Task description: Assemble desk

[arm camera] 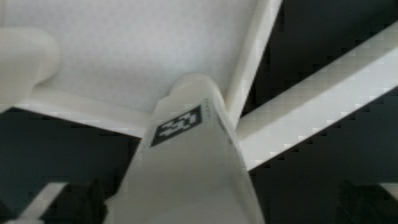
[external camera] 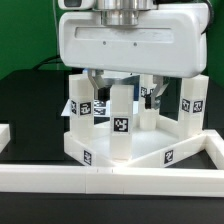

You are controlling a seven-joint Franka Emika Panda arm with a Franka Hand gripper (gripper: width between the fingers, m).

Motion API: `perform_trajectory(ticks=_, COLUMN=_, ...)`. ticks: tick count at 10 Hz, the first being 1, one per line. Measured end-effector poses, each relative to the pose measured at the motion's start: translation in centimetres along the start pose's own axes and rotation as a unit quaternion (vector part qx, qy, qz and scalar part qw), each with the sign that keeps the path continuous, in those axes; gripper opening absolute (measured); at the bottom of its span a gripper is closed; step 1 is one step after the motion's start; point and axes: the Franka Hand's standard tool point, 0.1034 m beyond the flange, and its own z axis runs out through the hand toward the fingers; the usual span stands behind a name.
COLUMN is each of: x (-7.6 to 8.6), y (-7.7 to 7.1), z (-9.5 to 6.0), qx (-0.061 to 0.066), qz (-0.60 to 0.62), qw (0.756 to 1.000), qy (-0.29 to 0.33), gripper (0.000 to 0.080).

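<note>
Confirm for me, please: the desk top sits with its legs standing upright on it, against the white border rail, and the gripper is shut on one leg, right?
Not quite: the gripper is open and grips nothing, as the exterior view shows. The rest holds: legs stand upright on the desk top, against the border rail.

The bench (external camera: 25,110) was black. A white border rail (external camera: 100,180) lay on it along the near edge, with a side piece running back at the exterior view's right and a short end showing at the left. Inside the rail the desk top (external camera: 95,150) sat on the bench, rim upward, with tagged legs (external camera: 121,125) standing up from it. In the wrist view, dark bench surface (arm camera: 54,150) showed beside the white parts.
</note>
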Motion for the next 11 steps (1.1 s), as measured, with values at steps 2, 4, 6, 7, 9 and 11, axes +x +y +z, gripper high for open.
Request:
perform_trajectory(ticks=2, x=0.03, y=0.07, z=0.0, qx=-0.003, qz=-0.067, qw=0.998, qy=0.001, gripper=0.0649)
perform_trajectory(ticks=4, x=0.19, y=0.36, z=-0.01, qx=-0.006, qz=-0.148, qw=0.989, qy=0.001, gripper=0.0649)
perform_trajectory(ticks=6, x=0.19, y=0.37, z=-0.01, qx=-0.006, qz=-0.151, qw=0.989, qy=0.001, gripper=0.0521)
perform_trajectory(ticks=7, x=0.2, y=0.38, z=-0.01, qx=-0.006, qz=-0.15, qw=0.989, qy=0.001, gripper=0.0521)
perform_trajectory(ticks=9, x=0.2, y=0.38, z=-0.01, qx=-0.006, qz=-0.141, qw=0.99, qy=0.001, gripper=0.0288)
perform_trajectory(ticks=11, x=0.21, y=0.39, z=-0.01, qx=-0.006, qz=-0.133, qw=0.991, qy=0.001, gripper=0.0288)
